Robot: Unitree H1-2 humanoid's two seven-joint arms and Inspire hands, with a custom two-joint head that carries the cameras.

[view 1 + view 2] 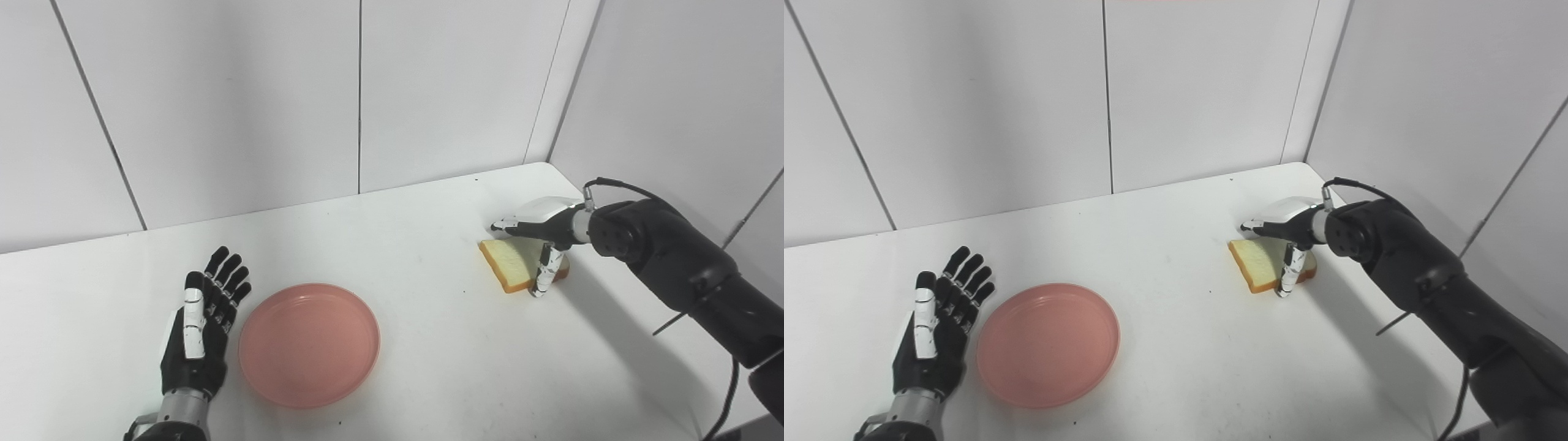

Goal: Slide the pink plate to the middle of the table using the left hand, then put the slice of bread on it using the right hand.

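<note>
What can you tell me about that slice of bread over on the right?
The slice of bread is pale cream on top with a golden-brown crust along its edges, and looks like soft white sandwich bread. It lies flat on the white table, near the far right corner, well apart from the pink plate. The right robot hand reaches over it, with one finger at its near edge and the others by its far side. Whether it is already gripped cannot be told.
</note>
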